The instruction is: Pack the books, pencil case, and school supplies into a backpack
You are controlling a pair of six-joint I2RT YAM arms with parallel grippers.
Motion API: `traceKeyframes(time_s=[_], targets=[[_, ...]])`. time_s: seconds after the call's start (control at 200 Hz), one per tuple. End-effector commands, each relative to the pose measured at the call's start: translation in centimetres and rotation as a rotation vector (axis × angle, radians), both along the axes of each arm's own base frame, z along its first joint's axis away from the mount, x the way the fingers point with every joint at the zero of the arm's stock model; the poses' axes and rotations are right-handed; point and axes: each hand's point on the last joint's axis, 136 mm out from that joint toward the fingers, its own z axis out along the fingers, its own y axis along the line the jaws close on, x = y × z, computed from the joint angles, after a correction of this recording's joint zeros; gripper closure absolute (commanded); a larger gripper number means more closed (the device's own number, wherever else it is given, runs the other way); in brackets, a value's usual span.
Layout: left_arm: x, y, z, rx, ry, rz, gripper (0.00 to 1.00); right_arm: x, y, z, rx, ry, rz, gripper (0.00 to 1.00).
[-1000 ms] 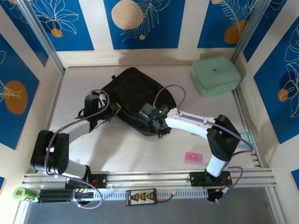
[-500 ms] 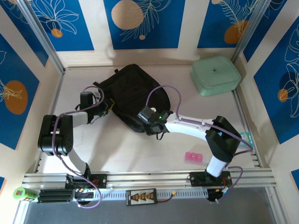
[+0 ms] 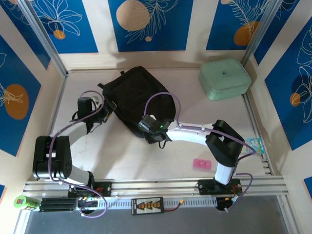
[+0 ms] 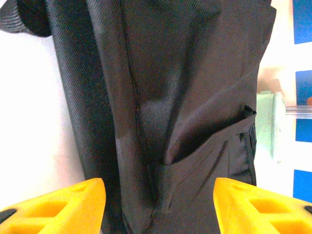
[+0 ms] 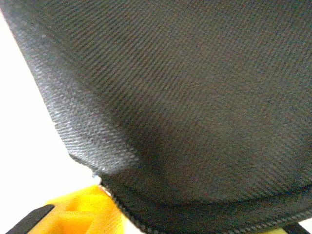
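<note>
The black backpack (image 3: 139,95) lies flat in the middle of the table. At its left side my left gripper (image 3: 105,109) stands open, the yellow fingers (image 4: 58,207) wide apart with backpack fabric (image 4: 175,97) ahead of them and nothing gripped. On the near edge my right gripper (image 3: 147,130) is part open against the backpack, whose zip seam (image 5: 161,214) runs over the one yellow finger (image 5: 80,212) in view. A pink block (image 3: 202,164) lies near the right arm's base. A teal piece with a clear packet (image 3: 255,144) rests at the right rail. The books are hidden.
The mint green padded pencil case (image 3: 224,78) sits at the back right corner, also seen past the backpack (image 4: 265,126). Walls close the table on three sides, and a metal rail (image 3: 156,185) runs along the near edge. Bare tabletop (image 3: 122,156) lies between the arms.
My left gripper has opened, let go of the backpack's left side and drawn back leftward. The right gripper has moved left, and the backpack has shifted left with it.
</note>
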Motion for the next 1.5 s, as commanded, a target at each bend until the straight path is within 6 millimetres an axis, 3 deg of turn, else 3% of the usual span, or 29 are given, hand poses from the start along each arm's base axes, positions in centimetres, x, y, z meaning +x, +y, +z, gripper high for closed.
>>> traceKeyframes(time_s=[0.0, 0.175, 0.355, 0.7, 0.995, 1.18, 1.495], targets=[[-1.7, 0.7, -1.0, 0.028, 0.052, 0.010, 0.39, -0.4, 0.2, 1.7, 0.019, -0.055, 0.018, 0.61], [-2.5, 0.9, -0.5, 0.042, 0.051, 0.017, 0.36, -1.7, 0.5, 1.4, 0.008, -0.052, 0.024, 0.50], [-2.7, 1.2, -0.1, 0.057, 0.042, 0.032, 0.32, -0.5, 1.3, 0.7, -0.044, -0.076, -0.011, 0.50], [-3.1, 0.9, -0.2, 0.030, 0.052, 0.028, 0.30, 1.7, 2.1, 0.9, -0.080, -0.157, -0.042, 0.63], [-3.4, 0.6, -0.1, 0.001, 0.055, 0.030, 0.30, 2.6, 1.6, 1.9, -0.079, -0.211, -0.105, 0.86], [-4.4, -0.1, -0.3, -0.061, 0.067, 0.032, 0.31, 2.3, 1.6, 2.6, -0.051, -0.208, -0.094, 1.00], [-6.8, -3.4, -0.3, -0.146, 0.082, 0.009, 0.32, -0.4, 2.4, 2.9, 0.047, -0.091, -0.012, 1.00]])
